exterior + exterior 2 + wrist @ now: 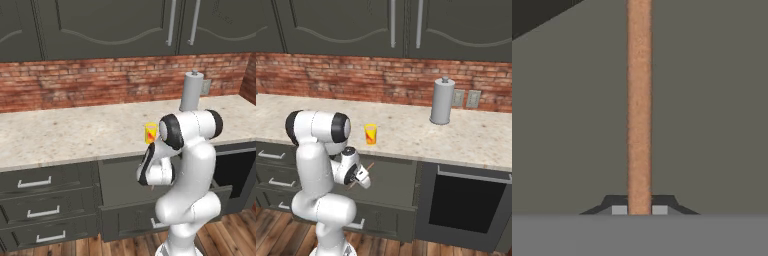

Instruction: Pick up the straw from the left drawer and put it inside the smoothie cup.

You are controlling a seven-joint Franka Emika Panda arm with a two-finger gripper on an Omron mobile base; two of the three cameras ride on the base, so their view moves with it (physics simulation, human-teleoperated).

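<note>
The gripper is closed on the straw, its two dark fingertips pressed against the stick from either side at its near end. In the hand view the straw's long axis runs straight away from the jaws, from the bottom of the frame to the top, over the flat dark grey floor of the left drawer. In the right base view the straw shows as a short orange-brown line slanting up and to the right from the gripper, above the open left drawer; whether its far end touches the drawer floor cannot be told. In the left base view the drawer stands pulled out beneath the counter's front edge, with the arm's wrist low over it. The smoothie cup stands upright on the countertop near its front edge, just above the drawer, well apart from the tall grey canister near the back wall.
</note>
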